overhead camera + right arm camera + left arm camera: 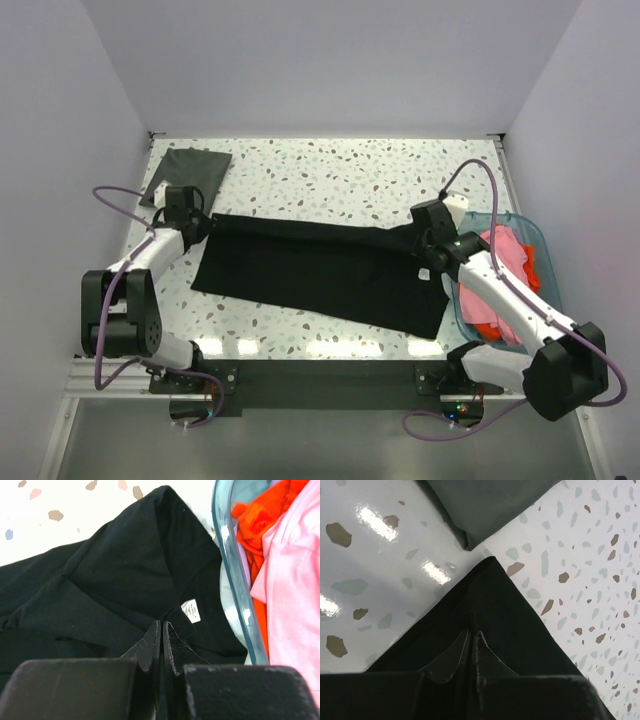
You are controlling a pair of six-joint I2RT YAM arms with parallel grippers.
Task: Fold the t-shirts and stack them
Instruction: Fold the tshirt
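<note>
Black t-shirt (320,275) lies stretched across our counter (340,170) between both claws: we see the left claw (473,642) pinching its far-left corner, the right claw (162,640) pinching cloth beside its white tag (190,611).

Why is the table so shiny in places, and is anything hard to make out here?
Top external: lamp glare streaks the table along its near edge. Left wrist: bright patches gleam on the table, while the black t-shirt shows almost no detail. Right wrist: the table is washed out to white at top left.
</note>
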